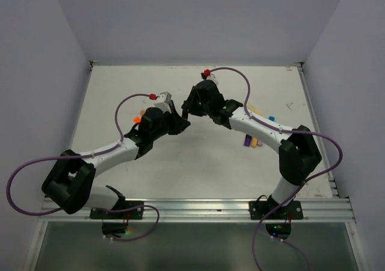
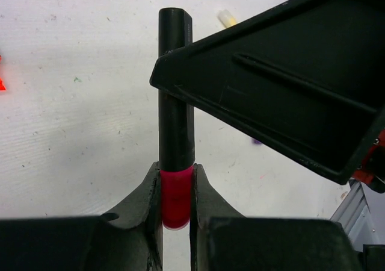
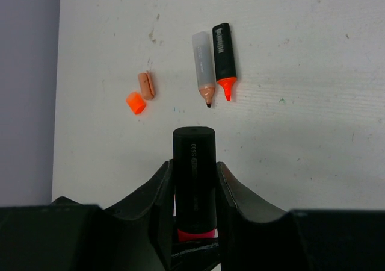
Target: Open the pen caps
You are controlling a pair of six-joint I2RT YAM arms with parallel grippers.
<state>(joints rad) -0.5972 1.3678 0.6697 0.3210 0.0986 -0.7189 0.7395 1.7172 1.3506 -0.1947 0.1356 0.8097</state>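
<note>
Mid-table, above the surface: the two grippers meet nose to nose on one highlighter.

- Left gripper (image 2: 176, 171): fingers pressed together on the pink cap (image 2: 176, 200), one pad on each side. The cap sits flush on the end of the black highlighter body (image 2: 175, 123), no gap visible at the seam.
- Right gripper (image 3: 194, 165): fingers clamped around the same black body toward the end away from the cap. A pink band shows below its grip. In the left wrist view one of its fingers crosses in front of the body, clear of the left fingertips.
- Left side of the table (image 1: 180, 180): orange cap (image 3: 136, 102) and peach cap (image 3: 146, 85) lie touching, the orange one nearer the table's left edge and the grey wall (image 3: 27, 90).
- Just beside them, apart from the caps: a peach-tipped highlighter (image 3: 204, 69) and an orange-tipped highlighter (image 3: 224, 60), uncapped and side by side, tips pointing toward the grippers.
- Right side: a cluster of small caps (image 1: 254, 142), purple and yellow among them, lies tight against the right forearm.
- Room: a broad stretch of white tabletop shows between the grippers and the near metal rail (image 1: 198, 206), and more beyond them toward the back wall. The left elbow hangs close to the left wall, at the rail's corner.
</note>
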